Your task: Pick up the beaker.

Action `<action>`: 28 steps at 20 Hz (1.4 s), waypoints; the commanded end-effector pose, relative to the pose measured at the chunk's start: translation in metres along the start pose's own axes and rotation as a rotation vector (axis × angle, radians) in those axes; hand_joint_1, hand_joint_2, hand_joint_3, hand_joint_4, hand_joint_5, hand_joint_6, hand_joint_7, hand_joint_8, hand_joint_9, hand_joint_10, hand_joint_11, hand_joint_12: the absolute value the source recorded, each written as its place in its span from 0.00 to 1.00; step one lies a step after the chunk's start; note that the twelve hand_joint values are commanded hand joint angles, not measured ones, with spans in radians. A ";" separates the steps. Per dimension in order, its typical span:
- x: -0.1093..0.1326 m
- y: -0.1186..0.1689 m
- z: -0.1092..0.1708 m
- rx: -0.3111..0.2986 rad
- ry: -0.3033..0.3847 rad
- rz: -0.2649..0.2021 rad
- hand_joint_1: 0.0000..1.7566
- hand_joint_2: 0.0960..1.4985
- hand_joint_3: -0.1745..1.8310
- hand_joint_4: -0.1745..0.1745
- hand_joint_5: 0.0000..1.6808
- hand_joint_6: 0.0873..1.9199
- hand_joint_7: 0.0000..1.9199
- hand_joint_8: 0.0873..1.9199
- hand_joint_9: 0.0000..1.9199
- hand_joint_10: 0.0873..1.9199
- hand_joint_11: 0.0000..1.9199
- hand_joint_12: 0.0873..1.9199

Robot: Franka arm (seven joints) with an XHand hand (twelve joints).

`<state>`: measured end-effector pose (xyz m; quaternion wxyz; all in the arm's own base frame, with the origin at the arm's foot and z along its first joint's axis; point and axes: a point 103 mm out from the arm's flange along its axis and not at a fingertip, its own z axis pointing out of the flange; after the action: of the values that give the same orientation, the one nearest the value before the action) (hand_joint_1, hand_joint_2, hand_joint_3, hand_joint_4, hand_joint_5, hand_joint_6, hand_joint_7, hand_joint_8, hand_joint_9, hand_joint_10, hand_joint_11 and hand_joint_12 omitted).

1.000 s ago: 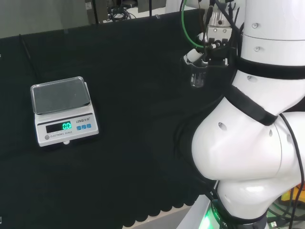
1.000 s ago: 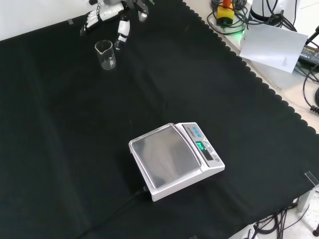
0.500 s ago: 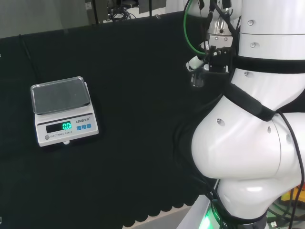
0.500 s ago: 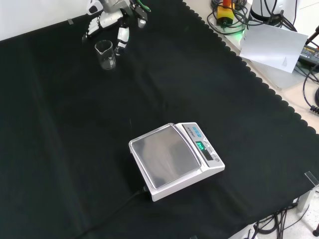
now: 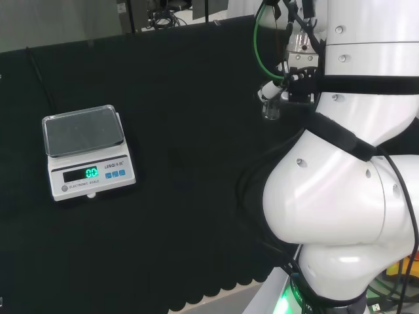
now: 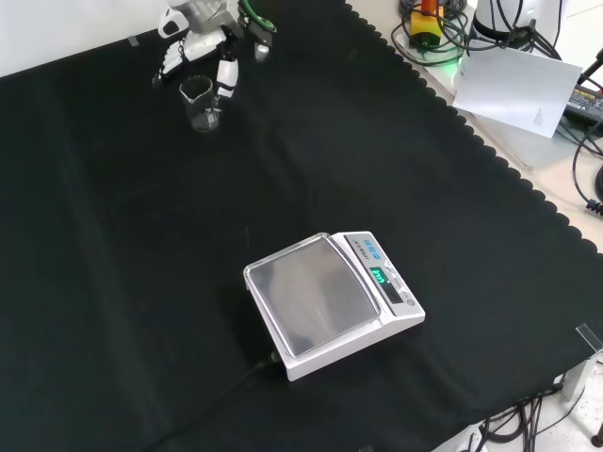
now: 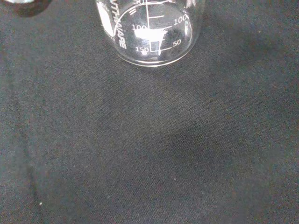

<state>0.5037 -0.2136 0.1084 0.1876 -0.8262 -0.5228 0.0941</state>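
beaker (image 6: pixel 199 102) is a small clear glass one, standing upright on the black cloth (image 6: pixel 141 282) way up around 11 o'clock in the front view. in the head view the beaker (image 5: pixel 270 110) sits at about 2 o'clock, tucked right against the big white arm (image 5: pixel 340 196). the wrist view has its round base (image 7: pixel 152 32) close up with white measuring marks on the side, flat on the cloth, and it looks empty.

hand (image 6: pixel 203 33) hangs right over and behind the beaker in the front view, fingers (image 6: pixel 226 75) pointing down either side of the glass, spread apart and fairly straight. can't see them actually closed on it, so i'd call the hand still apart, and the beaker is on the cloth, not lifted.

white scale (image 6: pixel 332 303) with a steel pan and green lit display sits near the middle of the front view, well apart from the beaker; a dark cable runs off it toward 7 o'clock. in the head view it's over at 9 o'clock.

cloth covers the whole bench and has a scalloped edge along the right side in the front view. past that edge, at 1 to 2 o'clock, there's a pale tabletop (image 6: pixel 556 188) with a white sheet of paper (image 6: pixel 518 89) and a tangle of cables (image 6: pixel 443 28).
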 end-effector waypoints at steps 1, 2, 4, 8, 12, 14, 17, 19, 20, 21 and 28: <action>0.006 0.011 0.007 0.002 -0.008 -0.002 0.37 0.41 0.22 0.55 0.06 0.00 0.00 0.24 0.03 0.42 0.00 0.64; 0.008 0.012 0.007 -0.006 -0.008 -0.002 0.39 0.42 0.22 0.55 0.07 0.00 0.00 0.26 0.04 0.42 0.00 0.66; 0.009 0.012 0.007 -0.026 -0.003 -0.002 0.41 0.42 0.24 0.56 0.11 0.00 0.02 0.30 0.09 0.42 0.00 0.71; 0.012 0.012 0.006 -0.063 0.001 -0.003 0.50 0.39 0.36 0.57 0.23 0.00 0.14 0.39 0.27 0.38 0.14 0.74; 0.015 0.013 0.002 -0.086 -0.010 0.006 0.60 0.38 0.48 0.44 0.26 0.39 0.27 0.47 0.54 0.38 0.51 0.56; 0.016 0.014 0.002 -0.091 -0.011 0.009 0.64 0.39 0.50 0.34 0.27 0.52 0.32 0.53 0.62 0.44 0.66 0.49; 0.017 0.016 0.001 -0.100 -0.011 0.010 0.67 0.40 0.50 0.21 0.32 0.60 0.37 0.64 0.66 0.52 0.73 0.47; 0.018 0.016 -0.001 -0.105 -0.009 0.010 0.66 0.48 0.45 0.10 0.40 0.65 0.40 0.69 0.67 0.54 0.73 0.48; 0.018 0.016 -0.002 -0.108 -0.008 0.009 0.65 0.56 0.38 0.05 0.44 0.66 0.41 0.71 0.67 0.55 0.72 0.49; 0.019 0.015 -0.005 -0.112 -0.004 0.009 0.66 0.63 0.30 0.02 0.45 0.67 0.41 0.71 0.67 0.56 0.71 0.51; 0.024 0.004 -0.041 -0.174 0.006 -0.007 0.69 0.76 0.15 0.00 0.45 0.68 0.41 0.70 0.67 0.58 0.69 0.53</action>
<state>0.5295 -0.2043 0.1216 0.1310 -0.8383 -0.5259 0.0591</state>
